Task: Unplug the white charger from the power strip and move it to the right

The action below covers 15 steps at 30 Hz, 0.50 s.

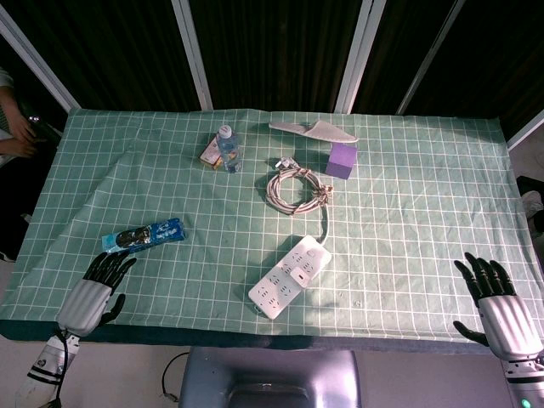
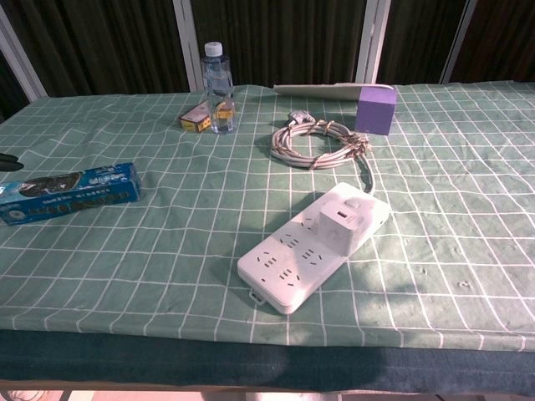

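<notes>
I saw the power strip lying near the middle of the table, its long axis running diagonally from the near left to the far right. The white charger sat plugged into the strip's far-right half, standing up from its top face, with a small port showing on the side that faced me. From the strip's far end the cord ran back to a loose coil of cable lying just beyond it. My left hand hung at the near left edge of the table, released, fingers apart and reaching over the cloth, holding nothing. My right hand hovered off the near right corner, likewise released with fingers spread, well apart from the strip. A blue snack packet lay just beyond my left hand. Farther back stood a water bottle, upright and capped, though I could not tell how full it was, with a small yellow box touching its left side. A purple cube and a white slipper lay at the far right of the coil.
</notes>
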{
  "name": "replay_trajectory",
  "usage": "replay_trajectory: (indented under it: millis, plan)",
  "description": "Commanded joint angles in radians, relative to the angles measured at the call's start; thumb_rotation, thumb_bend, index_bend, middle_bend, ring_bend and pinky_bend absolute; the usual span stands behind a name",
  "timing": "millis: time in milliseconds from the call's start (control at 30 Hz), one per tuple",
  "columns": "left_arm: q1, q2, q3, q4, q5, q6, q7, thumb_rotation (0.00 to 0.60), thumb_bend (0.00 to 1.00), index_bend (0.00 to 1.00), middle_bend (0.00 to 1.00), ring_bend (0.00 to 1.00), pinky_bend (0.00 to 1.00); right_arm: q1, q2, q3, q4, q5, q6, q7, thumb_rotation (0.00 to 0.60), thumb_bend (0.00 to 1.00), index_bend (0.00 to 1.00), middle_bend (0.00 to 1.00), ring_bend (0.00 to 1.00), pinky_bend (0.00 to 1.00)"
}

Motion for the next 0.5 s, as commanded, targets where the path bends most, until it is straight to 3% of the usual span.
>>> replay_trajectory:
  millis: [33, 267, 500]
  plan:
    - [0.000, -0.001, 0.003, 0.000, 0.003, -0.001, 0.005, 0.600, 0.54, 0.00, 0.00, 0.00, 0.02, 0.001, 0.000, 0.000, -0.001, 0.000, -0.002, 0.002, 0.600, 0.19, 0.00, 0.00, 0.00, 0.00]
    - [-0.027, -0.020, 0.045, 0.003, 0.078, -0.026, -0.051, 0.600, 0.55, 0.00, 0.00, 0.00, 0.03, 0.023, -0.030, 0.000, 0.019, -0.027, -0.021, -0.038, 0.600, 0.19, 0.00, 0.00, 0.00, 0.00]
    - [-0.139, -0.090, 0.062, -0.059, 0.173, -0.146, -0.042, 0.600, 0.59, 0.00, 0.01, 0.00, 0.05, 0.113, -0.103, 0.017, 0.014, -0.066, -0.126, -0.096, 0.600, 0.19, 0.00, 0.00, 0.00, 0.00]
